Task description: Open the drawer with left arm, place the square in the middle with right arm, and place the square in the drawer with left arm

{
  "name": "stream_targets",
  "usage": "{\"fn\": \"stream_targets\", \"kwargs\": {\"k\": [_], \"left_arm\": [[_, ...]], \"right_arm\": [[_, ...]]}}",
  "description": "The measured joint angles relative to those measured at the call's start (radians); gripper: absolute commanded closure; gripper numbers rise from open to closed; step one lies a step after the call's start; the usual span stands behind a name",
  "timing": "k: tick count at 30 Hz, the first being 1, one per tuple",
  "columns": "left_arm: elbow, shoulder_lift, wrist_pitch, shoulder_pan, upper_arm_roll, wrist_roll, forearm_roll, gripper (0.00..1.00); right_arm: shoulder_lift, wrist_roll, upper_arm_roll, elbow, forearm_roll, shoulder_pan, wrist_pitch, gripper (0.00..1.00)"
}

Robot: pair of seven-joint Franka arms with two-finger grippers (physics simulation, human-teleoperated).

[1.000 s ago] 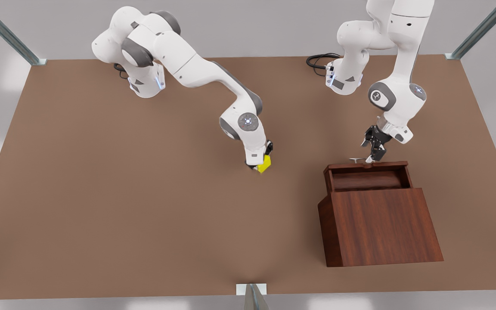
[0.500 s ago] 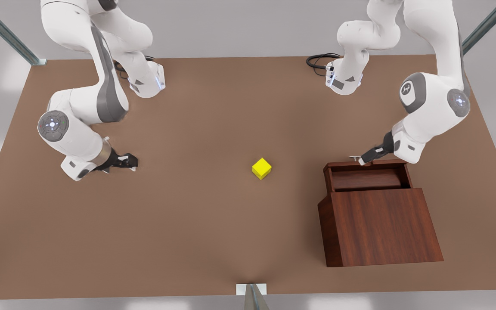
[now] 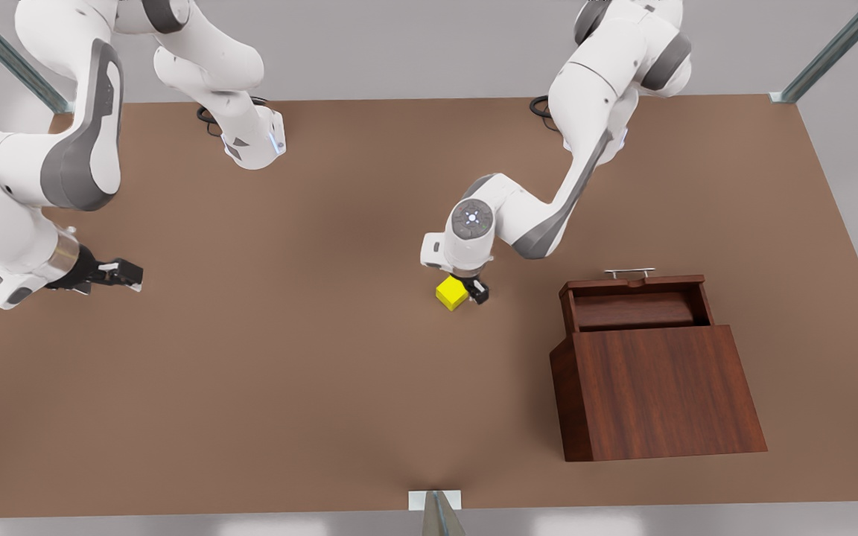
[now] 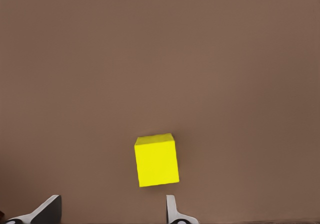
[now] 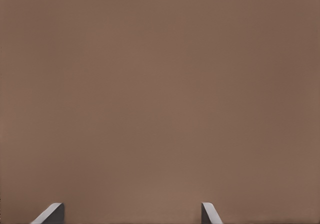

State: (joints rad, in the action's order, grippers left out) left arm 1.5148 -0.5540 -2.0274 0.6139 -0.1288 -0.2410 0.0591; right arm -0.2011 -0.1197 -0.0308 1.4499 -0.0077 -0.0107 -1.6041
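sitting on the bare brown tabletop (image 3: 265, 357) near its middle, the square (image 3: 452, 292) is a small bright yellow cube with plain flat faces and crisp edges, resting on one face. the left gripper (image 3: 471, 290) hangs right over it at the end of the arm that reaches in from the front view's right. in the left wrist view its two pale fingertips (image 4: 172, 211) are spread apart with nothing between them, and the cube (image 4: 156, 159) lies just ahead of the gap, not yet straddled.

the drawer (image 3: 634, 304) is already pulled out, a shallow dark reddish-brown wood-grain tray with a small silver bar handle (image 3: 628, 273), part of a boxy cabinet (image 3: 660, 391) with a flat top, a fair way off toward the front view's right. so the step in hand looks like the last one: the left arm picking the cube up to put it in the drawer. the next move probably calls for lining the fingers up square to two opposite faces, lowering until they flank the cube, then closing; the smooth hard sides should give a firm flat hold.

the right gripper (image 3: 120, 274) waits well off at the front view's left, above bare matte table, its fingertips (image 5: 52, 213) wide apart and holding nothing.
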Motion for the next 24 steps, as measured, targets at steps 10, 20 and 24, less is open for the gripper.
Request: {"fn": "stream_targets", "kwargs": {"k": [10, 20, 24], "left_arm": [[0.06, -0.102, -0.111, 0.038, 0.008, 0.155, 0.076, 0.0], [0.102, -0.165, -0.189, 0.046, 0.008, 0.226, 0.087, 0.0], [0.101, -0.181, -0.191, 0.047, 0.009, 0.226, 0.088, 0.1]], "right_arm": [[-0.001, 0.002, -0.009, -0.031, -0.001, -0.028, -0.007, 0.0], [-0.012, -0.003, -0.011, -0.034, -0.003, -0.037, -0.01, 0.0], [-0.012, -0.003, -0.012, -0.039, -0.003, -0.05, -0.016, 0.0]]}}
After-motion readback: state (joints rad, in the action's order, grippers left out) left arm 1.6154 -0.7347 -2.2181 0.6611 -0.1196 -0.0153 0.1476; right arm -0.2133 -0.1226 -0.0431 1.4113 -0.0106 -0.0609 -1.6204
